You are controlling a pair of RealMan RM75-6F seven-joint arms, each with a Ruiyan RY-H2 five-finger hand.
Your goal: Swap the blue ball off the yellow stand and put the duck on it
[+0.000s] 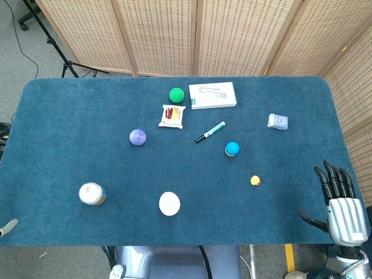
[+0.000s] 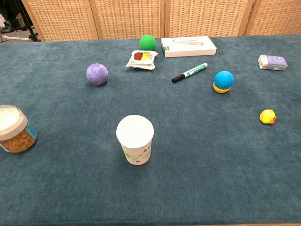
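The blue ball (image 1: 232,147) (image 2: 224,78) sits on the small yellow stand (image 2: 220,88) right of the table's middle. The yellow duck (image 1: 255,180) (image 2: 267,117) lies on the cloth nearer the front and to the right of the stand. My right hand (image 1: 340,200) hovers at the table's front right corner, fingers spread and holding nothing; the chest view does not show it. A grey tip (image 1: 8,226) shows at the front left edge; whether it is my left hand is unclear.
A white paper cup (image 2: 135,139) stands front centre and a jar of snacks (image 2: 14,129) front left. Farther back lie a purple ball (image 2: 97,74), green ball (image 2: 147,42), snack packet (image 2: 141,59), marker (image 2: 189,72), white box (image 2: 188,46) and small blue-white carton (image 2: 273,62).
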